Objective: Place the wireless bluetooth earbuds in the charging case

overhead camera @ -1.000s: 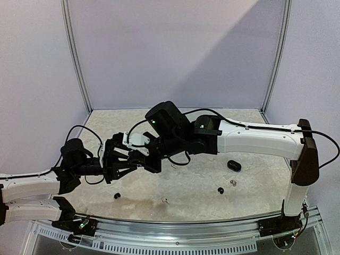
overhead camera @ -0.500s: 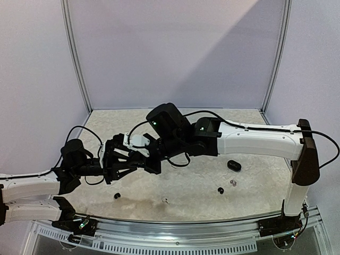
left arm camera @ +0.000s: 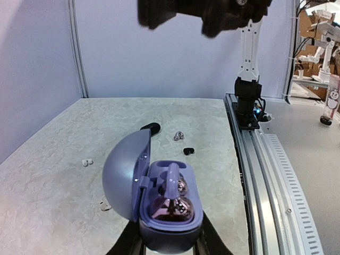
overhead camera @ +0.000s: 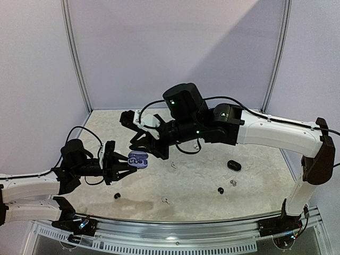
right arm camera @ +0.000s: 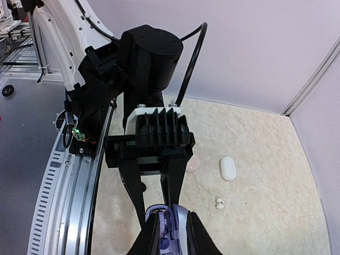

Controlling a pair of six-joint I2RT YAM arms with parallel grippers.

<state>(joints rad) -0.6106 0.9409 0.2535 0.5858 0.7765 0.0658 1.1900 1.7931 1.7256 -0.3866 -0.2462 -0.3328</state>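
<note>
A purple charging case (left arm camera: 170,220) stands with its lid (left arm camera: 123,178) swung open to the left, and my left gripper (left arm camera: 170,245) is shut on its base. Inside sit purple wireless earbuds (left arm camera: 173,183), one stem pointing up. In the top view the case (overhead camera: 137,158) hangs above the table at the left. My right gripper (overhead camera: 144,143) hovers above and behind it, its jaws slightly apart and empty. The right wrist view looks down past its own fingertips (right arm camera: 154,226) onto the case (right arm camera: 169,234).
On the table lie a black case (overhead camera: 234,165), a black bud (overhead camera: 220,190), a grey bud (overhead camera: 232,183), a white bud (overhead camera: 166,201) and another black bud (overhead camera: 117,196). A white case (right arm camera: 227,168), a pinkish case (right arm camera: 192,163) and white buds (right arm camera: 218,202) lie further back.
My right gripper has let go, opened a little and risen up and back from the case. The left gripper still holds the case, which now shows with its lid open.
</note>
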